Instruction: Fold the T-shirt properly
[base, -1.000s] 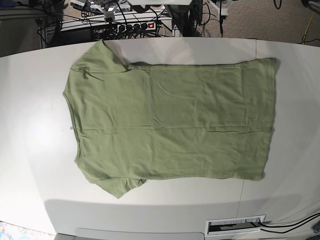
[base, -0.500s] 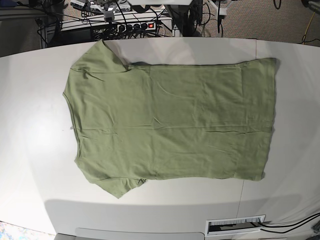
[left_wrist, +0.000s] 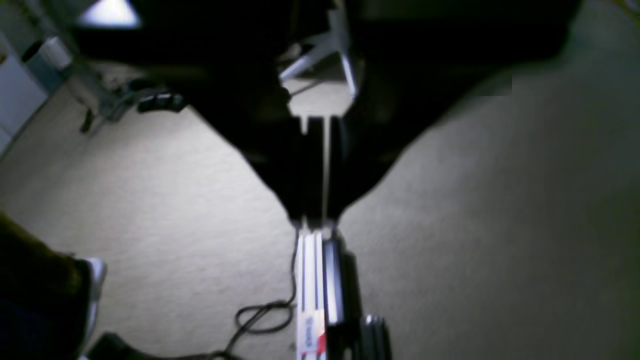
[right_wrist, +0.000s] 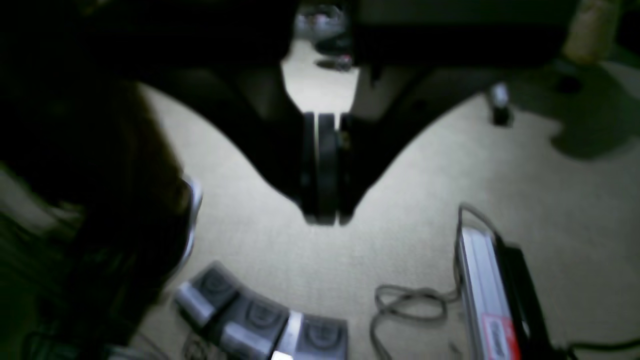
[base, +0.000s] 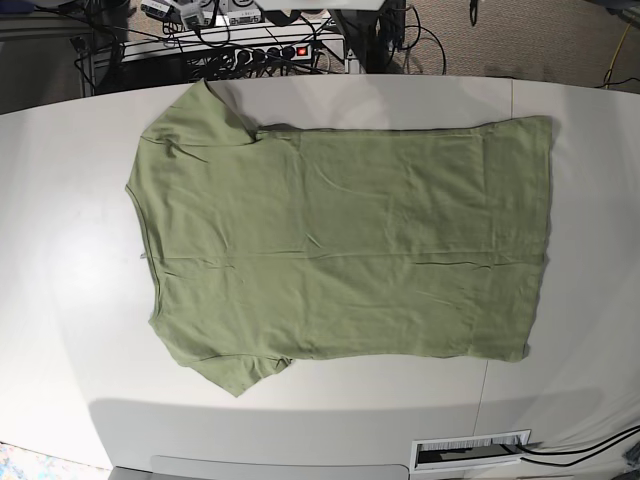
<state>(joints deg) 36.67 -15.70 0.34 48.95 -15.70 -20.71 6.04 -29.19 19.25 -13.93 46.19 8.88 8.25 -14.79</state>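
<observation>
Shirt first: I see the T-shirt spread flat across the middle of the table in the base view, neck and both sleeves toward the left of the frame, hem toward the right, and against the frames from a second ago it has not shifted at all, every crease sitting where it did. I read that as the fold not having begun, with both arms moving up, off the table and out of the base view. At the left of that view, where my right arm belongs, nothing shows; the right wrist camera looks down at carpet, and the right gripper hangs there with its dark jaws pressed together on nothing, foot pedals in the lower left of that frame and a looped cable beside them. Moving right, the left gripper is likewise closed and empty over the floor, a silver rail running down below it. As for writing, a red-and-white label sits on a rail in the lower part of each wrist frame, too blurred for me to read, and a barcode-like sticker lies at the lower right edge of the table, also illegible.
</observation>
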